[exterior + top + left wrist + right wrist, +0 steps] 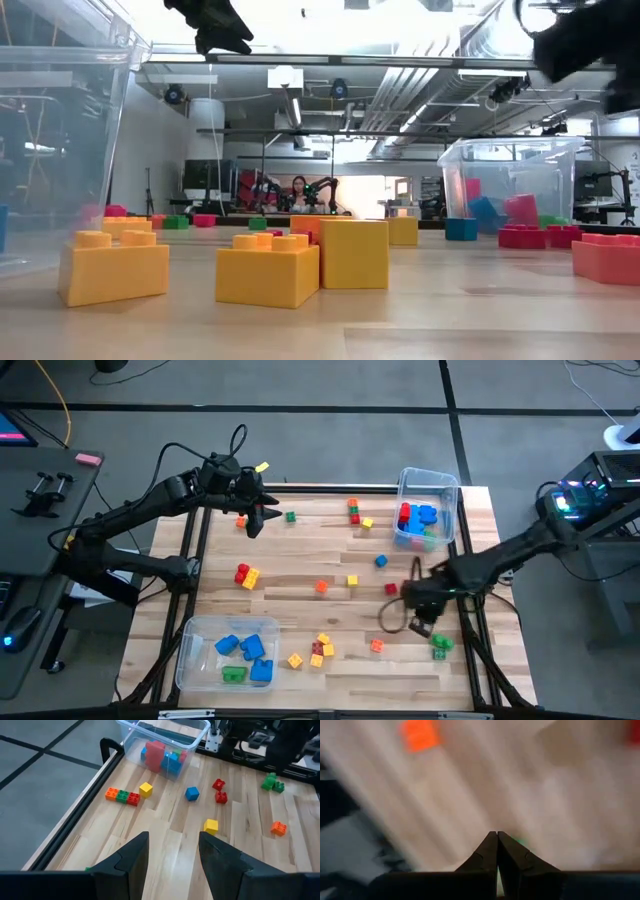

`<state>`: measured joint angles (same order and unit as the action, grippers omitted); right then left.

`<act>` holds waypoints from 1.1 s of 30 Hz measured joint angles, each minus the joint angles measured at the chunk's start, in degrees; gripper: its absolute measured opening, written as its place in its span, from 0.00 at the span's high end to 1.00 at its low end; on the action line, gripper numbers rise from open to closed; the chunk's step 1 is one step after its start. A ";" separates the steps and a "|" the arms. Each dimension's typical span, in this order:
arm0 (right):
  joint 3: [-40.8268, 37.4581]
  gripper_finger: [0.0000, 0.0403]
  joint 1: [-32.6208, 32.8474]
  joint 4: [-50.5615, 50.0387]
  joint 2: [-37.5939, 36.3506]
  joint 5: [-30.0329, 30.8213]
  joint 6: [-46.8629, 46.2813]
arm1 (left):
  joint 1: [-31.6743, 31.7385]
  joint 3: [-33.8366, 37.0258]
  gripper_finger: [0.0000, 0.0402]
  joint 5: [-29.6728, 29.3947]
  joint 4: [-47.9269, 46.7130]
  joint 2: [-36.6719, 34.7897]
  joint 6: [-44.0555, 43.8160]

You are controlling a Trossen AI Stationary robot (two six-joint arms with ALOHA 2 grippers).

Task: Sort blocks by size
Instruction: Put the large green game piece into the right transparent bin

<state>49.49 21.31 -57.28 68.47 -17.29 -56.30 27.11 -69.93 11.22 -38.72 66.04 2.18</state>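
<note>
Right wrist view blurred, green block (pixel 520 841) mostly hidden behind tool (pixel 497 836)

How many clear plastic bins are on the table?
2: one clear bin at the table's far right corner, one clear bin at the near left corner. Both hold blocks.

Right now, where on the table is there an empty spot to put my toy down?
The biggest bare wood lies in the middle, between the red and yellow blocks and the blue cube. Another patch sits in the near right part of the table. It is crowded beside the near bin, around the yellow pile.
</note>
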 joint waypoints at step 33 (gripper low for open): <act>-7.69 0.35 21.38 6.59 11.51 7.56 -9.66 | 0.00 0.00 0.60 -0.11 0.02 0.00 -3.02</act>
<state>41.80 42.70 -50.69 79.98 -9.72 -65.96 27.11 -69.93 11.11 -38.70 66.04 -0.84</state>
